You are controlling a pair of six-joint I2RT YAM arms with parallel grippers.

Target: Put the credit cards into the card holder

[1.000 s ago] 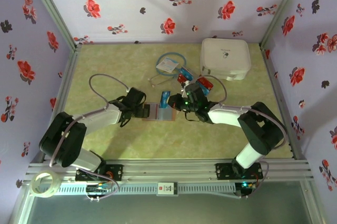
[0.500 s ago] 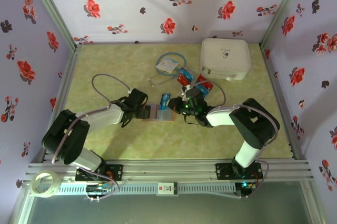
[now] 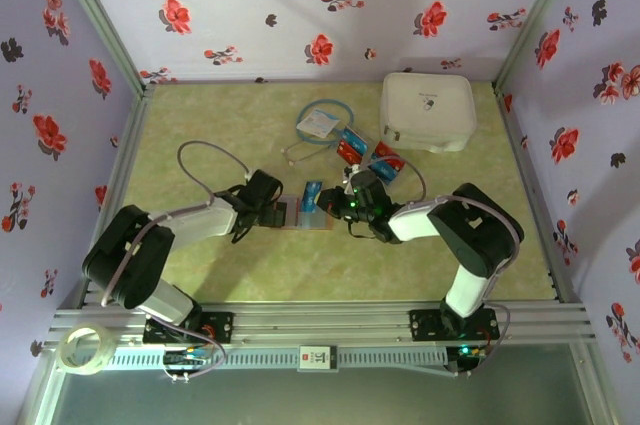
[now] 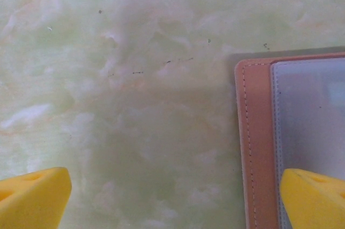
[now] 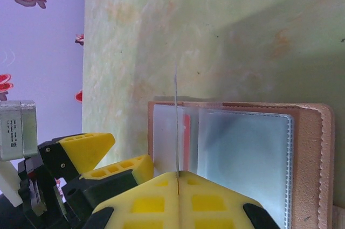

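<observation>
The card holder (image 3: 297,213) lies open on the table, tan leather with clear sleeves (image 5: 242,153). A red card (image 5: 186,137) sits in one sleeve. My right gripper (image 5: 177,178) is shut on a blue credit card (image 3: 312,195), seen edge-on (image 5: 176,121) and standing upright over the holder's right sleeve. My left gripper (image 4: 172,202) is open at the holder's left edge (image 4: 256,143); one yellow fingertip (image 4: 315,199) is over the sleeve, the other (image 4: 32,196) over bare table. More red and blue credit cards (image 3: 350,145) (image 3: 388,160) lie behind the right gripper.
A large white square case (image 3: 427,110) stands at the back right. A white tag with a blue cord loop (image 3: 320,123) lies behind the cards. A tape roll (image 3: 85,350) rests on the front rail at left. Flowered walls close in three sides.
The right arm has folded in and carried the blue card slightly nearer and lower over the holder. The left gripper has dipped a little.
</observation>
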